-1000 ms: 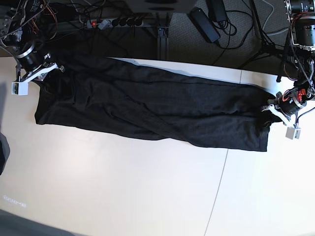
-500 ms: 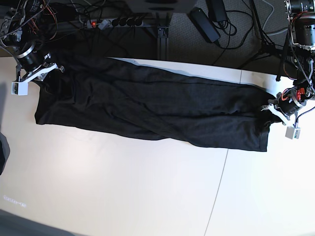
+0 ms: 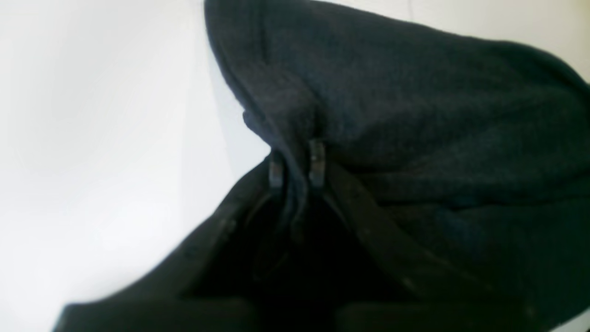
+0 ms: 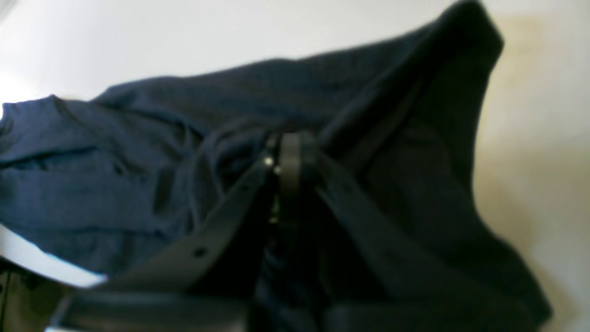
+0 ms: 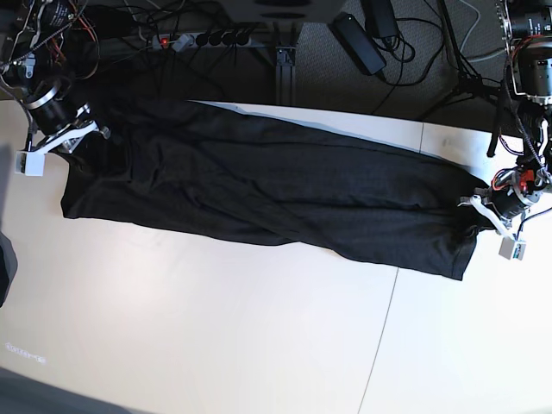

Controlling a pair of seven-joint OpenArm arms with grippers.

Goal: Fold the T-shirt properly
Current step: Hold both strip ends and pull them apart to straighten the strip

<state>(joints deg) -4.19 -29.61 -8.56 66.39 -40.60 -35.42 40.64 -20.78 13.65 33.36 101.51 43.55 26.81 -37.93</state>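
The black T-shirt (image 5: 259,185) lies stretched in a long band across the white table (image 5: 216,328), its print hidden. My left gripper (image 5: 480,207) is at the shirt's right end, shut on a bunch of its cloth; the left wrist view shows both fingertips (image 3: 317,159) pinching a fold of the T-shirt (image 3: 415,115). My right gripper (image 5: 84,131) is at the shirt's left end near the table's far edge, shut on nothing above the cloth; in the right wrist view its fingers (image 4: 289,159) are closed with the T-shirt (image 4: 115,175) lying beneath them.
Beyond the table's far edge are a power strip (image 5: 207,39), cables and a black adapter (image 5: 358,41) on dark carpet. A seam (image 5: 384,319) runs down the table surface at the right. A dark object (image 5: 5,267) sits at the left edge.
Both grippers moved outward and stayed closed: the left one down and right, the right one down and left. The shirt's right end has pulled tauter and narrower.
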